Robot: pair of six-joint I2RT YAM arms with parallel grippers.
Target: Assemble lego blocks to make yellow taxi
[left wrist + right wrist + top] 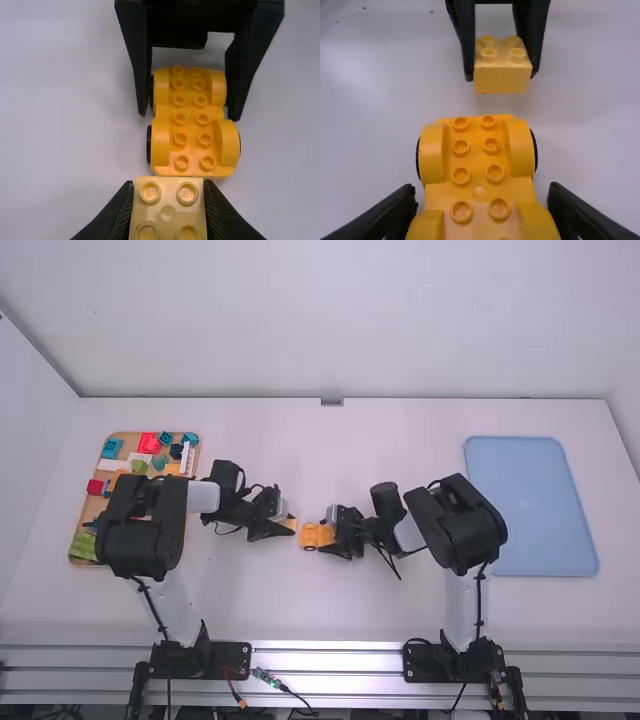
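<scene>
My left gripper [284, 526] is shut on a small yellow block [291, 525], just left of the car base. Seen from the left wrist, that gripper [169, 200] holds the block [168, 212] studs up, at the near end of the orange-yellow wheeled base [190, 125]. My right gripper [330, 537] has its fingers around the base [312, 536] from the right side. In the right wrist view, the right gripper [482, 207] is closing on the base [477, 155] near one wheel pair; a space separates the base from the block [502, 75].
At the left, a wooden tray [75, 530] holds several coloured blocks and a green piece [84, 547], partly under the left arm. A blue tray [535, 500] lies at the right, beyond the right arm's elbow.
</scene>
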